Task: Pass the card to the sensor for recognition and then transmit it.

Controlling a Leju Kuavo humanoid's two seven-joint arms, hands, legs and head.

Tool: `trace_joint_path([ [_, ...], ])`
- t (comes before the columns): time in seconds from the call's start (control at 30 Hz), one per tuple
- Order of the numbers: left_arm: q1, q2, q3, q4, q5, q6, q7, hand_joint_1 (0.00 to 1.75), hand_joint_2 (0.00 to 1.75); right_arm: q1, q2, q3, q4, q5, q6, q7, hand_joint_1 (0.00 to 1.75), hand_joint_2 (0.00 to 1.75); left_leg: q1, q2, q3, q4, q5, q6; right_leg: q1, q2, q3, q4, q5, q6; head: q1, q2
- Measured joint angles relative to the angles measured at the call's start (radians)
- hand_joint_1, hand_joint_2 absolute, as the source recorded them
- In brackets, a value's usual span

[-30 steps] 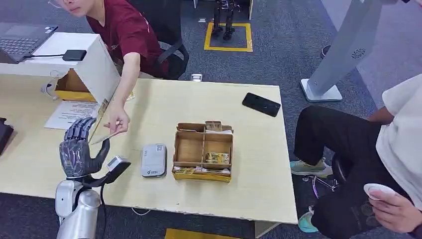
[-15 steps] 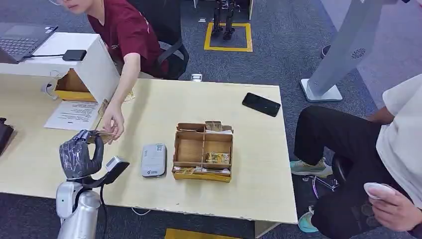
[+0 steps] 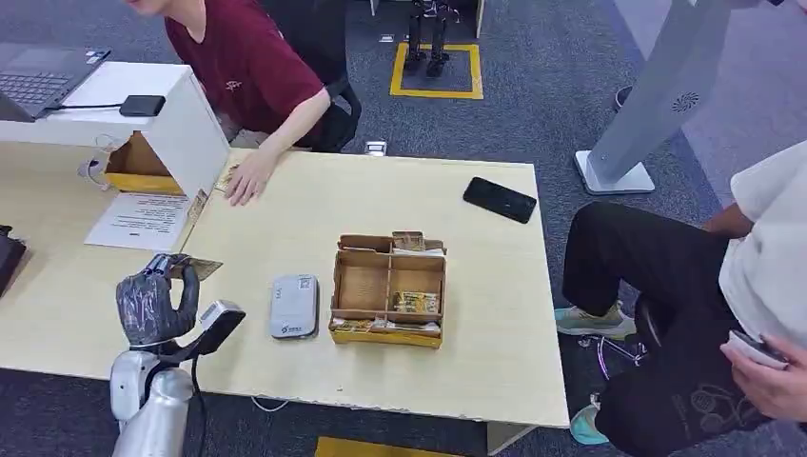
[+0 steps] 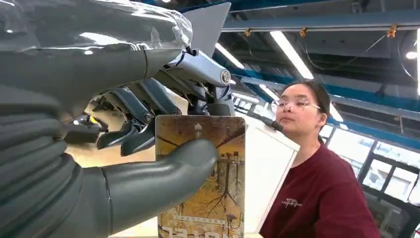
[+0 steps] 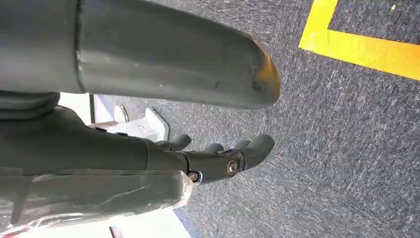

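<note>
Left hand (image 3: 155, 305) grips the card (image 3: 195, 268) between thumb (image 4: 163, 173) and fingers, raised above the table (image 3: 476, 314) at its left side; the grey sensor (image 3: 293, 306) lies on the table just right of it, beside the cardboard box (image 3: 388, 289). Right hand (image 5: 218, 158) hangs over carpet, fingers apart, holding nothing.

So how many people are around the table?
2: one person in a red shirt at the far left side, another person in white seated at the right. More may be out of frame.
</note>
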Motion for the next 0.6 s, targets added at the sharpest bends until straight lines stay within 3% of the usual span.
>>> trace_joint_path([
  [0.13,-0.002,0.003,-0.001,0.012,0.013,0.000,0.000,1.75,1.75,0.000,0.000,0.000,0.000,0.000,0.000,0.000,0.00,0.00,0.000,0.000,0.000,0.000,0.000,0.000,0.000,0.000,-0.001,0.000,0.000,0.000,0.000,0.000],
  [0.27,-0.031,0.013,-0.027,0.105,0.157,-0.022,0.025,1.75,1.75,0.000,0.000,0.000,0.000,-0.003,0.000,-0.002,0.00,0.00,0.000,0.000,0.000,0.000,0.000,0.000,0.000,0.000,0.000,0.000,0.000,0.000,0.000,0.000],
  [0.37,-0.034,0.036,-0.124,0.147,0.409,-0.190,0.131,1.75,1.75,0.001,0.000,-0.002,0.000,-0.009,0.000,-0.008,0.00,0.00,0.000,0.000,0.000,0.000,0.000,0.000,0.000,0.000,0.000,0.000,0.000,0.000,0.000,0.000],
  [0.5,-0.019,0.055,-0.243,0.122,0.601,-0.415,0.242,1.75,1.75,0.003,0.000,-0.013,0.000,-0.016,0.000,-0.015,0.00,0.00,0.000,0.000,0.000,0.000,0.000,0.000,0.000,0.001,0.000,0.000,0.000,0.000,0.000,0.000],
  [0.6,-0.010,0.062,-0.299,0.093,0.667,-0.473,0.278,1.75,1.75,0.006,0.000,-0.020,0.000,-0.018,-0.001,-0.018,0.00,0.00,0.000,0.000,-0.001,0.000,0.000,0.000,0.000,0.000,0.000,0.000,0.000,0.000,0.000,0.000],
])
